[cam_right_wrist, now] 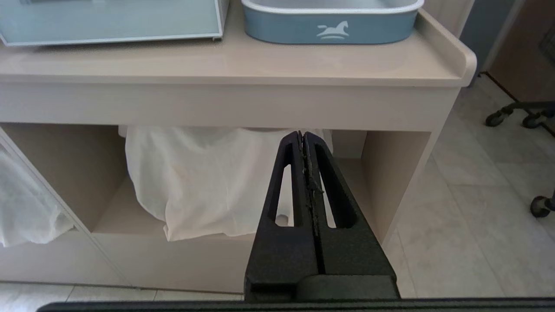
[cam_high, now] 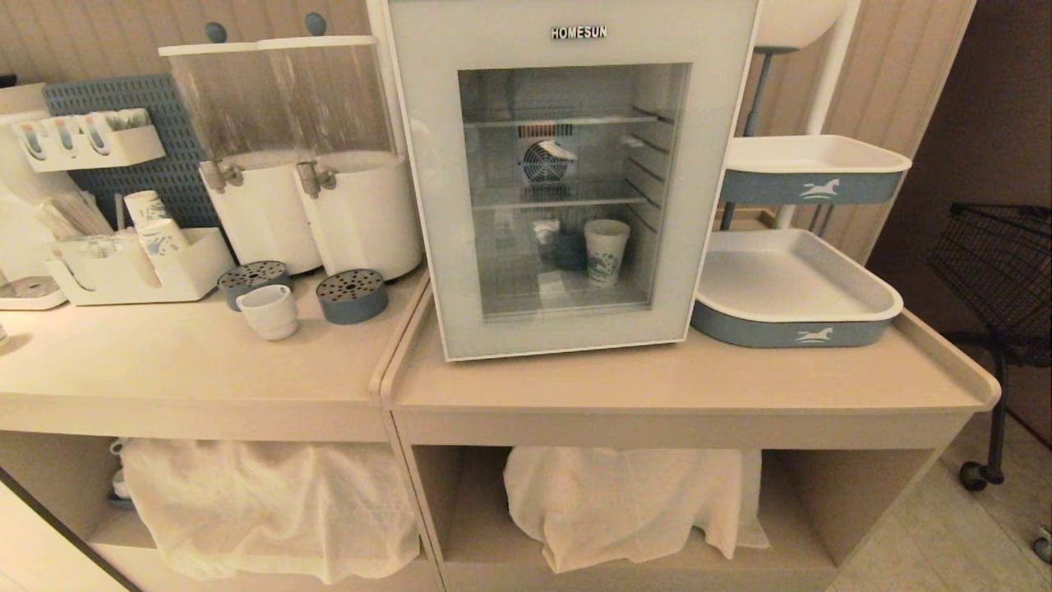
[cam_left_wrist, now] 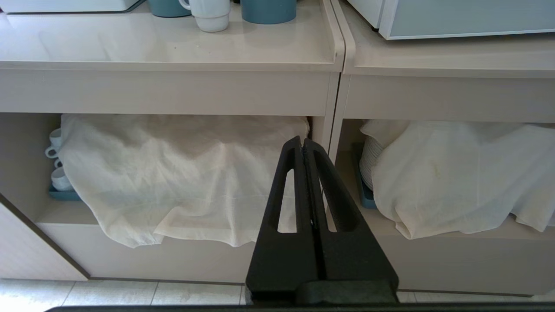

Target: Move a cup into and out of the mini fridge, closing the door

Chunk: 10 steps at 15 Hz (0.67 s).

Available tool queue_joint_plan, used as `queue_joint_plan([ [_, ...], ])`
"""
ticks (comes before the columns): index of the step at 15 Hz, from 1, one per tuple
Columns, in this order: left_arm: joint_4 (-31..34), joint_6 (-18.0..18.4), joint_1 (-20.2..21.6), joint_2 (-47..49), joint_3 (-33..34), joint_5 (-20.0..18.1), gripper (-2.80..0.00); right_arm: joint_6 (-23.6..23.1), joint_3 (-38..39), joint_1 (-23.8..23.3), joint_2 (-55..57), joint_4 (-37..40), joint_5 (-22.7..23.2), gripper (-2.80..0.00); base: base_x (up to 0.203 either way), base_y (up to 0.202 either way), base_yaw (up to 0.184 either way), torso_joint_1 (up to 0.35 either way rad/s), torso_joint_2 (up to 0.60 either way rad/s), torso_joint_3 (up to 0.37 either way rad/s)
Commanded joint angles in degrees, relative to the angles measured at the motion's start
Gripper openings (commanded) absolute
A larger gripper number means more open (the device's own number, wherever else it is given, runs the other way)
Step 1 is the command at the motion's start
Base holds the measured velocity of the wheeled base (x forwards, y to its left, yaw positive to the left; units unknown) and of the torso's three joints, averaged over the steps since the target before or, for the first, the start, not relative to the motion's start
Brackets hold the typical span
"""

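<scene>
Door (cam_high: 567, 181) closed, white ceramic cup (cam_high: 269, 311) out on counter, so left gripper (cam_left_wrist: 302, 145) and right gripper (cam_right_wrist: 302, 138) hang low, fingers pressed together, empty.

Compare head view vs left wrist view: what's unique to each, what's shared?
Head only: the mini fridge with its door closed, a paper cup inside, two stacked trays.
Left wrist only: the left gripper, shut and empty, low before the shelf cloth; stacked plates.
Both: the cup on the left counter, and the cloths below.
</scene>
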Motion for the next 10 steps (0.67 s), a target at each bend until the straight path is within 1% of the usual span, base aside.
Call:
queue_joint_plan([
  [1,0.02,-0.02,0.04,0.02,0.09,0.02,-2.8,-0.03,0.01,-0.02,0.07,0.04,0.03,-2.8,0.0,0.0,0.0,0.0,0.0,0.0],
  [9,0.02,-0.02,0.04,0.02,0.09,0.02,-2.8,0.06,-0.08,-0.02,0.15,0.14,-0.05,-2.8,0.0,0.0,0.0,0.0,0.0,0.0],
  [10,0.02,-0.02,0.04,0.02,0.09,0.02,-2.8,0.1,-0.08,-0.02,0.15,0.14,-0.05,-2.8,0.004,0.098,-0.005,0.002,0.0,0.006],
])
